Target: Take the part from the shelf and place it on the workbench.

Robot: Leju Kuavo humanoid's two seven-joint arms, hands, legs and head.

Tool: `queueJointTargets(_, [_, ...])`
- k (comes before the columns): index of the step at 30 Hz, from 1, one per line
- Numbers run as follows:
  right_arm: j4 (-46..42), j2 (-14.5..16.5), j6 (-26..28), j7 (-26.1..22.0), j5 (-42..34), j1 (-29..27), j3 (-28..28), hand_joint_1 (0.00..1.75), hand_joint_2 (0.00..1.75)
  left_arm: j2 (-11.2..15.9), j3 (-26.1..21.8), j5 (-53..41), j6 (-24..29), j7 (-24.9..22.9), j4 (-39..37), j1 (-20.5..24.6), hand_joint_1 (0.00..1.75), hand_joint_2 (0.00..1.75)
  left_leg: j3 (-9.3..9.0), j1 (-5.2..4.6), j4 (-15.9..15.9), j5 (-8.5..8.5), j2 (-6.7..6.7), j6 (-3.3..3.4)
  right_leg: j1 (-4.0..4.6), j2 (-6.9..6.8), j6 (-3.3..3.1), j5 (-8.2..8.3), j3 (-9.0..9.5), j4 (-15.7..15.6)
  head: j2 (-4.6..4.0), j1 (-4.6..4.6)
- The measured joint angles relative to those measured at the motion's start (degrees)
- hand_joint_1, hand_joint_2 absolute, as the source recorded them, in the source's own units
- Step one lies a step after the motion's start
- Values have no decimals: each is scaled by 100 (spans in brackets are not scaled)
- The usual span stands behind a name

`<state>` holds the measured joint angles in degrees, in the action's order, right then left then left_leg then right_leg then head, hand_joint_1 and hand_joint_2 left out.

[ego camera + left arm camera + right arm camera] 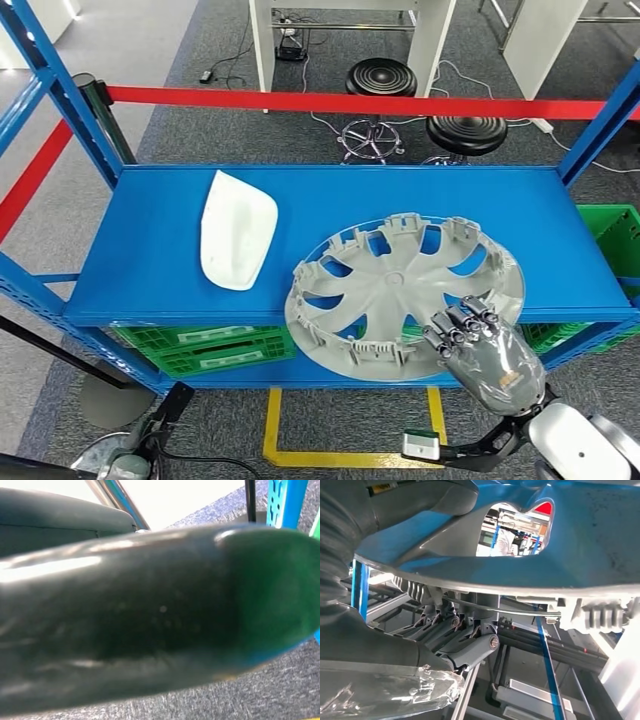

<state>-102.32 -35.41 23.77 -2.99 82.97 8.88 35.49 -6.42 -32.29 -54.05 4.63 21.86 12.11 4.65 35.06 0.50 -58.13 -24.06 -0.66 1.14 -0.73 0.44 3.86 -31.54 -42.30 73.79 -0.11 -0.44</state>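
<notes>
A grey hubcap (392, 290) is held inside-up above the blue shelf (151, 250), its near edge overhanging the front. My right hand (483, 350) grips its rim at the near right. In the right wrist view the thumb (414, 500) lies under the hubcap (584, 540) and the dark fingers (463, 645) curl over its rim. A white curved cover (235, 230) rests on the shelf to the left, apart from the hubcap. My left arm (121, 462) hangs low at the lower left.
Green crates (211, 350) sit on the level below, and another green crate (615, 230) is at the right end. Red barrier tape (340, 102) runs behind the shelf, with two black stools (381, 78) beyond. Yellow floor marking (272, 440) lies in front.
</notes>
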Motion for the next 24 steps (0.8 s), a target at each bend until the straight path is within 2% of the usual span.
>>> queueJointTargets(1, [1,12,1,0,0,-10,9,175,175,-3,-1,0,0,0,0,-3,0,0,-2,0,-2,-2,0,2,0,0,7,-10,-79,155,0,2])
queueJointTargets(2, [1,23,1,0,0,-15,20,175,175,-5,-1,0,0,0,0,-5,0,0,-8,2,-3,-5,-1,0,-2,-1,9,96,-42,72,0,2])
queueJointTargets(4, [1,42,1,0,0,-13,34,175,175,-10,-3,-1,0,0,0,-4,0,0,-25,12,-9,-18,-5,-22,-14,-6,14,469,308,-641,0,3])
queueJointTargets(5, [2,51,2,0,0,-10,38,175,175,-8,-4,-2,0,0,0,-3,0,0,-25,4,-21,-28,-9,-47,-16,-2,8,596,512,-1021,0,7])
queueJointTargets(6, [3,61,4,1,0,-7,40,175,175,-5,-6,-3,0,0,0,-4,0,0,-20,-8,-27,-29,-13,-78,-18,4,-12,660,648,-1273,0,5])
queueJointTargets(7, [4,74,7,1,1,-6,44,175,175,-2,-8,-3,-1,-1,0,-5,0,0,-12,-21,-28,-23,-17,-113,-14,13,-42,670,715,-1399,0,1])
queueJointTargets(9, [5,107,11,2,2,-3,55,175,175,2,-9,-6,-1,-2,0,-4,0,0,0,-24,-12,-1,-20,-171,-3,28,-125,671,713,-1412,0,-11])
queueJointTargets(11, [4,146,16,0,8,6,70,175,175,-2,-9,-9,-1,-2,0,0,0,0,41,-12,-105,-83,-11,-225,-10,25,-201,686,714,-1427,0,-20])
queueJointTargets(13, [5,197,35,-4,27,9,91,175,175,-12,-8,-10,-1,-2,0,3,0,0,267,-8,-607,-389,0,-274,-18,13,-261,691,720,-1438,0,-30])
queueJointTargets(15, [17,288,99,1,96,5,126,175,175,-20,-8,-11,0,-4,0,0,0,0,618,-7,-1361,-717,2,-295,-12,7,-285,689,716,-1438,0,-33])
queueJointTargets(16, [30,347,141,10,144,2,147,175,175,-20,-9,-13,-1,-7,0,-3,0,0,724,-7,-1583,-763,2,-294,-10,7,-288,689,715,-1437,0,-34])
queueJointTargets(17, [45,415,186,26,182,-1,170,175,175,-21,-10,-19,-1,-9,0,-4,0,0,729,-8,-1591,-694,2,-287,-9,8,-289,690,716,-1437,0,-34])
queueJointTargets(18, [61,483,226,48,204,-2,193,175,175,-21,-11,-27,-2,-10,0,-3,0,0,621,-8,-1371,-530,2,-275,-9,11,-288,690,721,-1437,0,-34])
queueJointTargets(20, [85,616,311,102,217,0,237,175,175,-24,-12,-43,-2,-11,0,5,0,0,232,-10,-598,-169,6,-242,2,16,-273,684,728,-1430,0,-34])
queueJointTargets(21, [95,671,351,130,219,2,255,175,175,-26,-12,-48,-3,-11,0,13,0,0,78,-11,-282,-74,7,-227,13,21,-255,683,721,-1426,0,-33])
queueJointTargets(22, [104,716,384,157,221,4,269,175,175,-27,-12,-50,-5,-12,0,18,0,0,-6,-15,-95,-41,7,-210,24,24,-228,686,713,-1427,0,-30])
queueJointTargets(24, [121,788,423,206,226,13,284,175,175,-29,-12,-54,-8,-15,0,20,0,0,-17,-21,-13,-46,1,-162,28,28,-157,708,708,-1459,0,-29])
